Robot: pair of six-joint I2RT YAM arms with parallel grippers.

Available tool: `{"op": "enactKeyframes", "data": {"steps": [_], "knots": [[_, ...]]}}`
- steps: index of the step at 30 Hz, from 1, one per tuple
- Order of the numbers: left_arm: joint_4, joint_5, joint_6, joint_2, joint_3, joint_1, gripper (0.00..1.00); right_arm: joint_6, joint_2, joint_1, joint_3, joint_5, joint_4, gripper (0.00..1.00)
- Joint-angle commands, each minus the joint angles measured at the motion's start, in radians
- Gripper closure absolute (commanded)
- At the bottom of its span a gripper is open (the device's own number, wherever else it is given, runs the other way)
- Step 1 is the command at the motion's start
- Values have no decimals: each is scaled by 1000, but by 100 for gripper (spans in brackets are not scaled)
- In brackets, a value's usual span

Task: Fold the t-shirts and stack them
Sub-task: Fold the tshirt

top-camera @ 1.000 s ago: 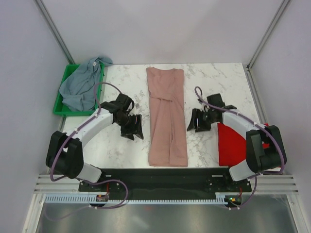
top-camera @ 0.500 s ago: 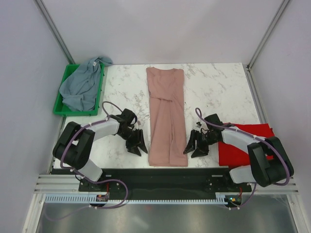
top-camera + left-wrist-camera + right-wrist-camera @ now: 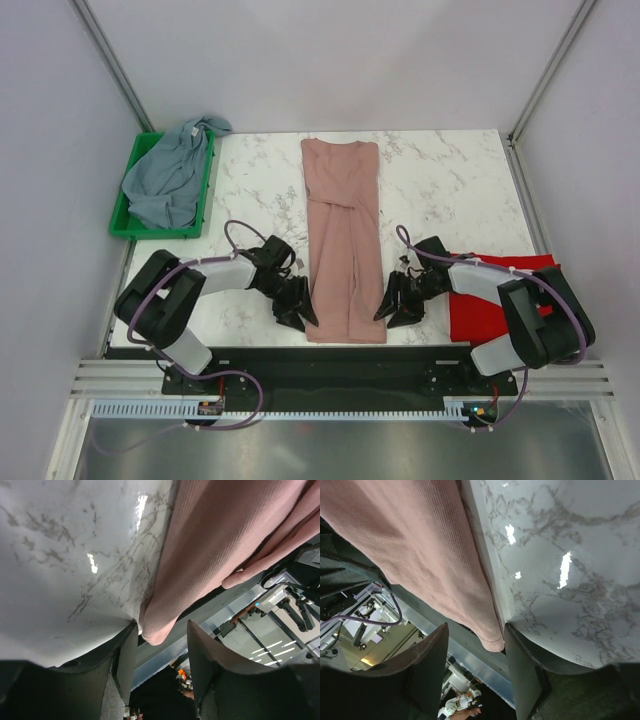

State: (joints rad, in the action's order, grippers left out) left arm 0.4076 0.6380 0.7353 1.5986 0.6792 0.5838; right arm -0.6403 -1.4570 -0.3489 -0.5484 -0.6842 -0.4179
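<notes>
Pink t-shirt [image 3: 343,240] lies folded into a long strip down the middle of the table [image 3: 450,180], collar end far. Left hand [image 3: 297,305] sits low at its near-left corner and right hand [image 3: 397,303] at its near-right corner. Both have their fingers apart, each straddling a corner of the cloth without pinching it. Red t-shirt [image 3: 495,300] lies flat at near right. Grey-blue t-shirt [image 3: 168,180] is heaped in the green bin [image 3: 125,220] at far left.

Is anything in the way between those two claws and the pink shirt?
Nothing visible. The left gripper and the right gripper stand open at the near corners of the pink t-shirt, one corner facing each gap.
</notes>
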Motion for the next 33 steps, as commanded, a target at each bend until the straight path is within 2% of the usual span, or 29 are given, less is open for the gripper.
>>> {"op": "enactKeyframes", "data": {"steps": [1,3,8,9,10,11,12,13,22,26,33], "knots": [[-56,-40,29,32,-17,16,50,1,-38,-25,8,60,7,45],[-56,-38,30,40,-12,22,55,-1,-46,-33,11,64,-4,48],[-66,-29,32,46,-3,36,63,10,-54,-33,28,54,-24,63],[-70,-26,30,46,0,37,69,16,-45,-33,30,49,-30,66],[-70,-21,30,47,2,40,73,22,-37,-33,31,49,-35,77],[-70,-20,29,46,5,40,81,22,-28,-33,34,51,-36,92],[-66,-20,26,43,8,40,91,22,-10,-33,33,67,-45,100],[-53,-29,19,34,13,40,98,24,1,-30,31,66,-48,100],[80,-83,-97,-77,115,37,98,109,174,-10,-50,-9,-93,100],[120,-106,-158,-94,221,16,98,163,228,13,-119,-21,-136,100],[184,-187,-204,-68,361,-93,98,202,147,97,-301,-52,-153,100]]}}
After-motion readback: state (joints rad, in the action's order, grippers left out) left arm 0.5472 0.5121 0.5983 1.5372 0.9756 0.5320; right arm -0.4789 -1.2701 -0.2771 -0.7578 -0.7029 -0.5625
